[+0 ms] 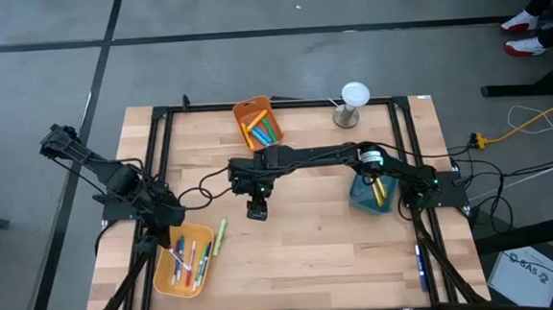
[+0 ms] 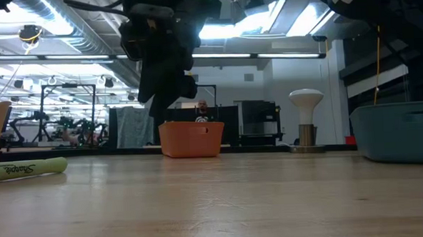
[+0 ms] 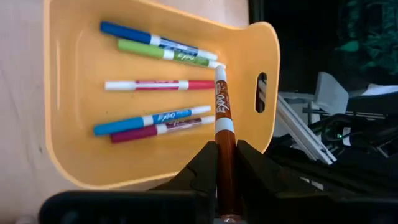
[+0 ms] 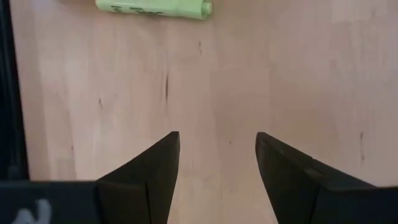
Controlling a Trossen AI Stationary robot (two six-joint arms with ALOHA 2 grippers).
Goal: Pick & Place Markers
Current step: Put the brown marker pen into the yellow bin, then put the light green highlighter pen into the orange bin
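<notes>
Over the yellow bin (image 3: 68, 93), left claw (image 3: 225, 163) pinches a brown marker (image 3: 222, 118); releasing crooked could bounce it onto the tabletop (image 1: 311, 249).

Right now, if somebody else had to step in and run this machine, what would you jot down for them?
Left gripper: shut on a brown marker, held over the yellow bin at the table's near left.
Right gripper: open, empty, above bare wood mid-table.
Done: five markers lie in the yellow bin; more sit in the orange bin and the blue bin.
Left: drop the brown marker in; then fetch the green highlighter lying loose on the table beside the yellow bin.
</notes>
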